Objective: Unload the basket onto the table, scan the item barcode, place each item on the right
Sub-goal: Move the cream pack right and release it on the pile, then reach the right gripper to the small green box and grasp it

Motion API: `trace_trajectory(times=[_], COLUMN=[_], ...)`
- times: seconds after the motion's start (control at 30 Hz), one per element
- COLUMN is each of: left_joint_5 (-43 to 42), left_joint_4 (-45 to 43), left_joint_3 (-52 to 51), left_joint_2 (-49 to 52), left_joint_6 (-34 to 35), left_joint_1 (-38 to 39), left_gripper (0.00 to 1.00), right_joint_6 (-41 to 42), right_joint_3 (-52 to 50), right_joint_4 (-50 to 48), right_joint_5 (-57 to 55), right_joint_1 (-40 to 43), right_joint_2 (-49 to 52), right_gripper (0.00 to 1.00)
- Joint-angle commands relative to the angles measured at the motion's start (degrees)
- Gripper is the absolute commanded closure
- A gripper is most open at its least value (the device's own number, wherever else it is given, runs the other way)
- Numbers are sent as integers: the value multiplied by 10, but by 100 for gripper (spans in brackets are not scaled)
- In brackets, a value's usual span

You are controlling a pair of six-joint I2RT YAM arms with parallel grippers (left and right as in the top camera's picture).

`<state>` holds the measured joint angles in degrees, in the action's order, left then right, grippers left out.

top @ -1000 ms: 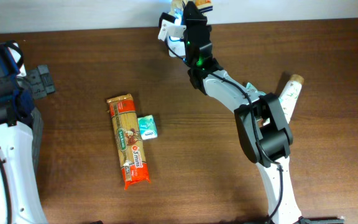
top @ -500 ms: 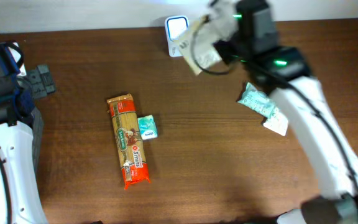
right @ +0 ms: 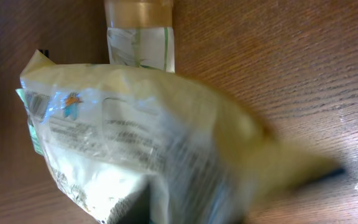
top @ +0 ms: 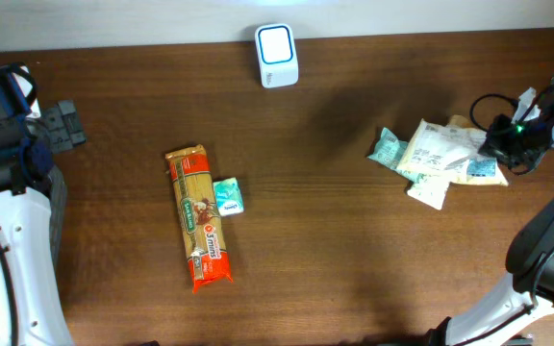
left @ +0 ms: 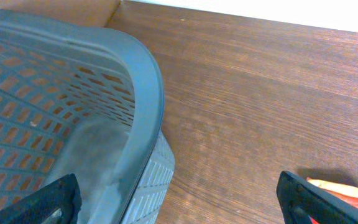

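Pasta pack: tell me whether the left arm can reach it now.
Probably yes. The left gripper is open, and bare table lies between it and the pasta pack; the small teal packet sits on its far side.

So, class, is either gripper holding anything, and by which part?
The left gripper holds nothing. The right gripper sits at the right end of the pale bag; whether it grips it cannot be told.

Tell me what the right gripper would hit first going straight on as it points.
Most likely the pale plastic bag, filling the wrist view directly ahead of the right gripper; blur hides whether they touch.
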<state>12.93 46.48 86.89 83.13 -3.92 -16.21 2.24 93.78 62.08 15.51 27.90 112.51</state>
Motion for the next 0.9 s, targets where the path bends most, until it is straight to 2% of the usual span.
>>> trace_trajectory(times=[0.0, 0.07, 0.17, 0.27, 0.37, 0.4, 0.43, 0.47, 0.53, 0.6, 0.63, 0.7, 0.77, 0.8, 0.87], left_joint_5=[2, 2, 2, 2, 2, 2, 2, 2, 2, 2, 2, 2, 2, 2, 2], left_joint_4=[-1, -1, -1, -1, -1, -1, -1, -1, -1, -1, -1, -1, -1, -1, -1], left_joint_3=[2, 2, 2, 2, 2, 2, 2, 2, 2, 2, 2, 2, 2, 2, 2], left_joint_2=[-4, -4, -4, -4, -4, -4, -4, -4, -4, -4, -4, -4, -4, -4, -4], left_joint_6=[-9, -9, -9, -9, -9, -9, -9, -9, -9, -9, -9, -9, -9, -9, -9], left_joint_1=[-3, -3, -3, -3, -3, -3, -3, -3, -3, -3, -3, -3, -3, -3, -3], left_gripper=[1, 1, 1, 1, 1, 1, 1, 1, 1, 1, 1, 1, 1, 1, 1], right_joint_6=[33, 53, 69, 69, 69, 69, 69, 69, 118, 122, 123, 123, 139, 151, 153], right_joint_3=[9, 32, 102, 116, 116, 116, 116, 116, 115, 115, 115, 115, 115, 115, 115], right_joint_4=[3, 15, 67, 75, 42, 31, 19, 3, -25, -52, -64, -95, -115, -120, -125], right_joint_5=[-9, -12, -9, 107, 130, 130, 126, 115, 68, 63, 63, 63, 63, 63, 63], right_joint_1=[2, 2, -23, -121, -236, -292, -347, -395, -486, -564, -587, -619, -638, -642, -647], right_joint_2=[-3, -12, -43, -52, -49, -41, -30, -15, 27, 81, 98, 127, 163, 174, 189], right_gripper=[10, 1, 1, 1, 1, 5, 20, 27, 31, 32, 35, 51, 83, 88, 89])
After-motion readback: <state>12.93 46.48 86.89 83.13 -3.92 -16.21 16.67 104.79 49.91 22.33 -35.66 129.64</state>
